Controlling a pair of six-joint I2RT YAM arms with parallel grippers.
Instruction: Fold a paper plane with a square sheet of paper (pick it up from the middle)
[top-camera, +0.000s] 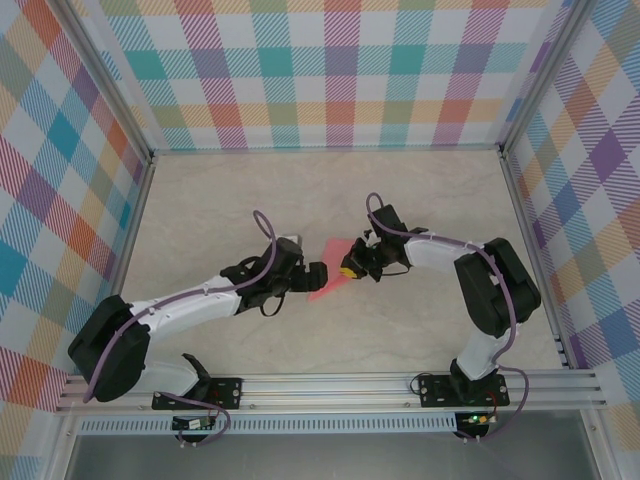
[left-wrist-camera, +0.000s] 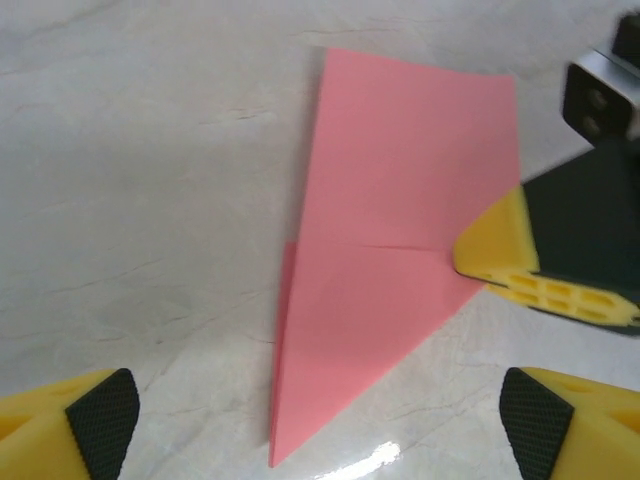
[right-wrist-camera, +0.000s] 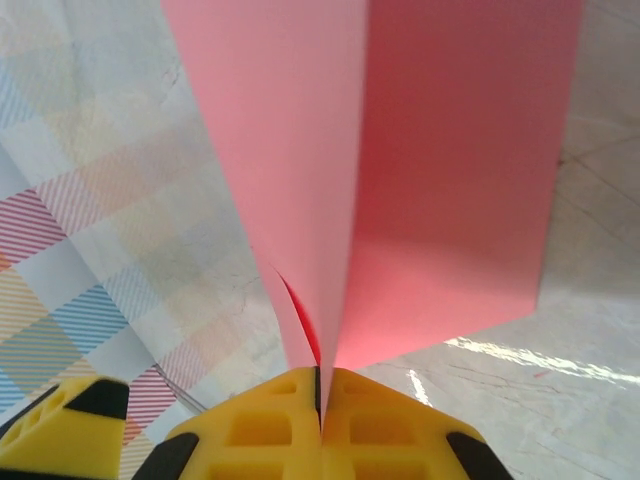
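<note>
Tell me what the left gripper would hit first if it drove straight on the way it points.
Probably the folded pink sheet, centred ahead of the open left gripper; the right gripper pinching its edge sits off to one side.

light: bright, even, overhead | shadows: faint, soft-edged | glare: white streaks on the table (left-wrist-camera: 150, 200) in both wrist views | blur: left wrist view soft, left gripper (left-wrist-camera: 318, 425) fingertips (left-wrist-camera: 100, 425) defocused; the paper plane (right-wrist-camera: 450, 150) hazy near lens
</note>
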